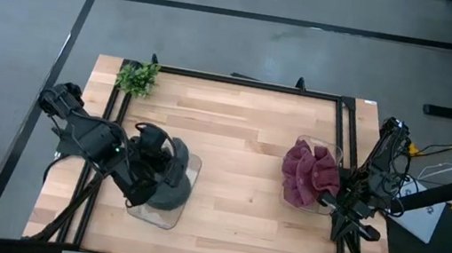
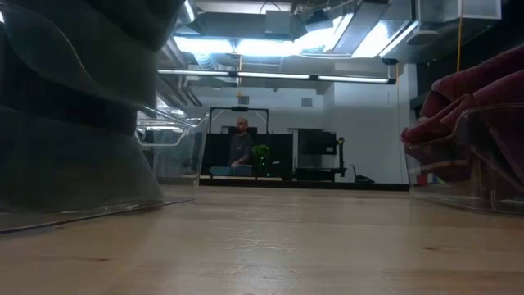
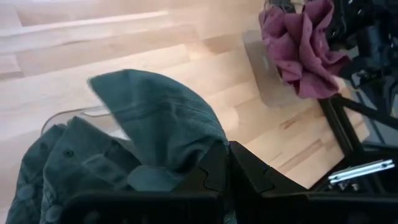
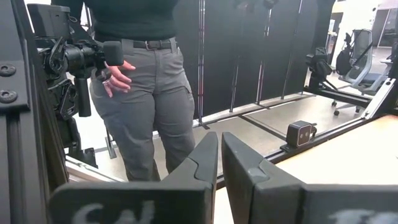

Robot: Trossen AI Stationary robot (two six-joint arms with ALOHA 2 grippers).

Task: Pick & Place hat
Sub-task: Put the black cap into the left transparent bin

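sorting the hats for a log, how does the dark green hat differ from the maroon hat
The dark green hat hangs above the left clear tray, pinched by the left gripper; the maroon hat sits in the right clear tray, untouched, beside the right gripper. Both are crumpled fabric.

Both arms are matte black, jointed, with blocky angular fingers [image 4: 205,158] and black cables alongside.

Ceiling strip lights [image 2: 270,75] glare overhead — nearby clear bin [image 2: 90,123] blurred, table [image 1: 242,138] evenly lit.
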